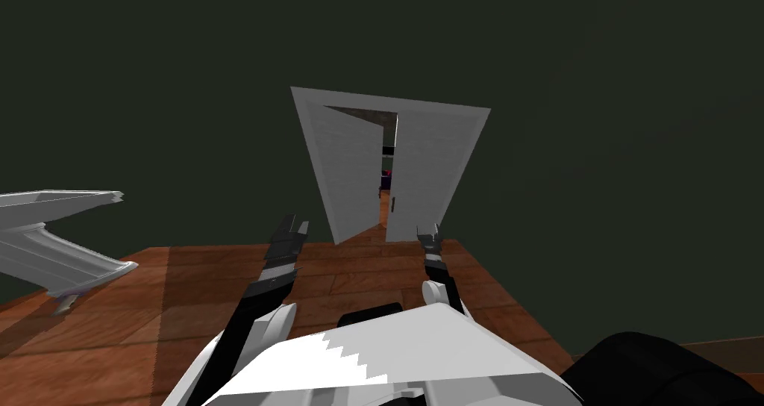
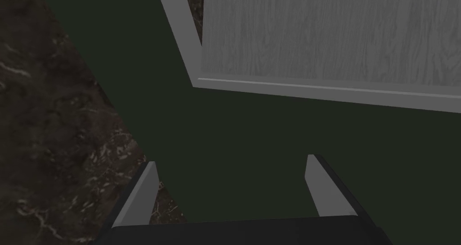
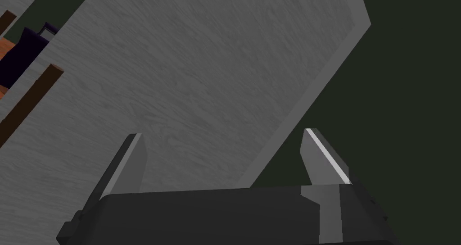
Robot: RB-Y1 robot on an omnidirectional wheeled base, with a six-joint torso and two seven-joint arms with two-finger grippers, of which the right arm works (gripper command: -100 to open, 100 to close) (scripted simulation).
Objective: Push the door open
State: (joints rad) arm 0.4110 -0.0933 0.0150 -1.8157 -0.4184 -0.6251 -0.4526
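Observation:
A light grey door (image 1: 433, 170) stands in a grey frame (image 1: 307, 125) in the dark green wall ahead. It is ajar, and a narrow gap (image 1: 387, 177) shows a room beyond. A small dark handle (image 1: 393, 204) sits at the gap's edge. My left gripper (image 1: 295, 224) is open, low in front of the frame's left side. My right gripper (image 1: 429, 233) is open, well short of the foot of the right panel. The left wrist view has the open gripper (image 2: 232, 161) facing the green wall beside the grey wood-grained panel (image 2: 324, 30). Facing the door panel (image 3: 180, 84) from a distance, the right gripper (image 3: 223, 134) holds nothing.
A brown plank floor (image 1: 224, 289) runs up to the door. A grey curved object (image 1: 52, 245) juts in at the left. A black rounded shape (image 1: 656, 372) lies at the bottom right. Through the gap shows a dark purple thing (image 3: 22, 53), and the brown bars (image 3: 27, 102) are handles on the door panels.

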